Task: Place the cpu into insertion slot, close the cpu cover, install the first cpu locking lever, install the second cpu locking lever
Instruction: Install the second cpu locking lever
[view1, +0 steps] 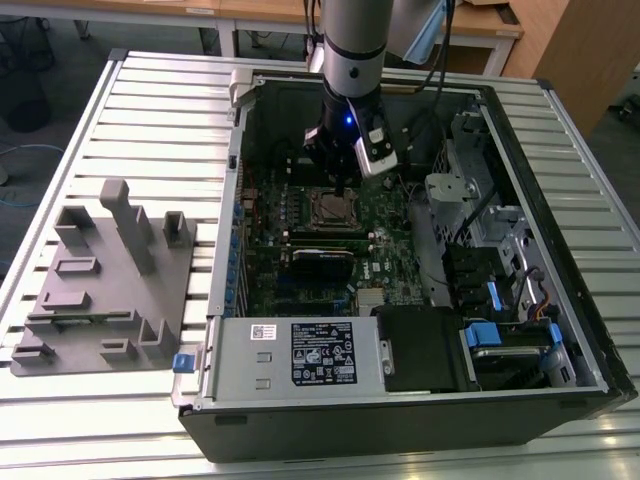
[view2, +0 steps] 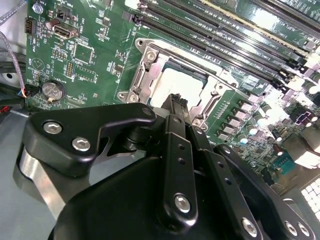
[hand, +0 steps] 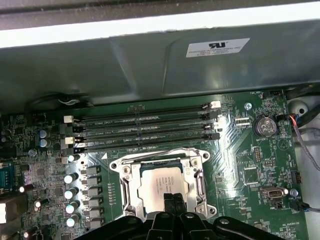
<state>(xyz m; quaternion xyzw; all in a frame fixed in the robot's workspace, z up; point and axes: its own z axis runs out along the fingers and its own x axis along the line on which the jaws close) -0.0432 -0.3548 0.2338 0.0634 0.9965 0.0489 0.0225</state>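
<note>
While the gripper (hand: 171, 201) hangs over the cpu (hand: 161, 180), its jaws are seen pressed together, empty. The cpu cover (hand: 162, 156) is shut round the chip — memory slots (hand: 145, 125) crowd its far edge.

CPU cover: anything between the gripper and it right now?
Nothing visible. The gripper sits right at the near edge of the cpu cover, which lies closed over the cpu, with no cable or part between them.

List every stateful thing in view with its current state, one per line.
cpu: seated in the insertion slot, silver top exposed.
cpu cover: closed, framing the cpu.
gripper: shut, fingertips over the cpu's edge.
computer case: side panel off, interior open.
memory slots: one holds a memory module, the others empty.
</note>
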